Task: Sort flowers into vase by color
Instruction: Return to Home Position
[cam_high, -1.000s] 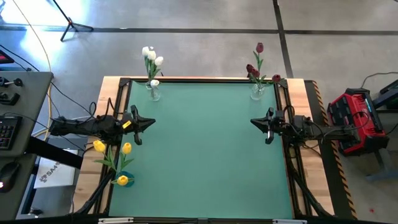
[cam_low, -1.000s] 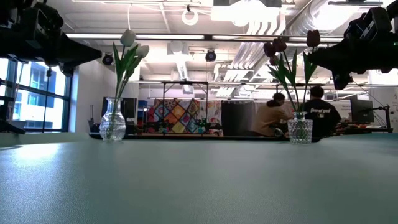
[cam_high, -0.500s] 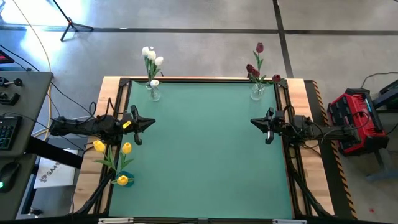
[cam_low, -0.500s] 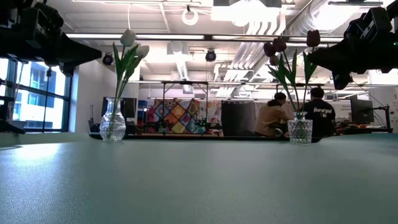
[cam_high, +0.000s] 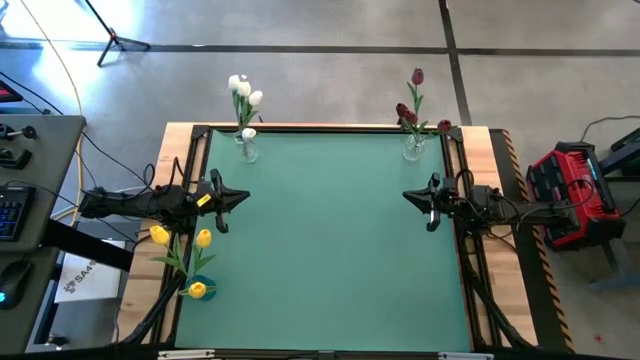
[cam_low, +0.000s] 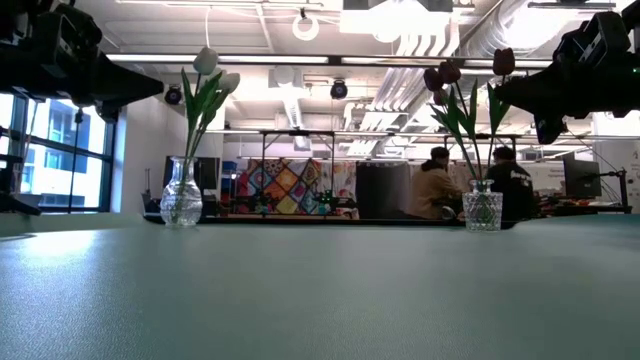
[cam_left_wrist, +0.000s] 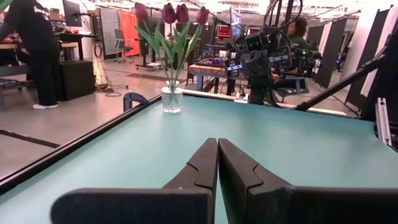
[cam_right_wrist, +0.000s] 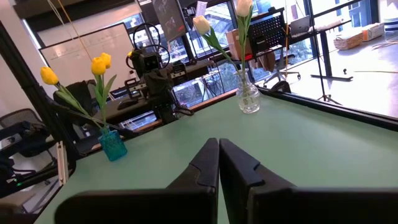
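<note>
Arms unmoved since earlier; only background people (cam_low: 436, 184) have shifted left. Left gripper (cam_high: 244, 198) mid-left and right gripper (cam_high: 406, 196) mid-right are both pinched closed, empty. Yellow flowers (cam_high: 160, 235) lower left, white flowers (cam_high: 256, 98) upper left, red flowers (cam_high: 404, 111) upper right. Low view misses the yellow ones; right wrist shows them.

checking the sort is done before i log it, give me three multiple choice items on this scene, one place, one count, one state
1. The blue vase stands: A at the table's left edge; B at its far right corner; C in its middle.
2. How many yellow flowers stand in it: A one; B three; C five.
3. The left hand and right hand are: A open; B shut on stems; C shut, empty.
A: the high view shows it at the left edge. B: three yellow heads show. C: both wrist views show fingers pressed together.
</note>
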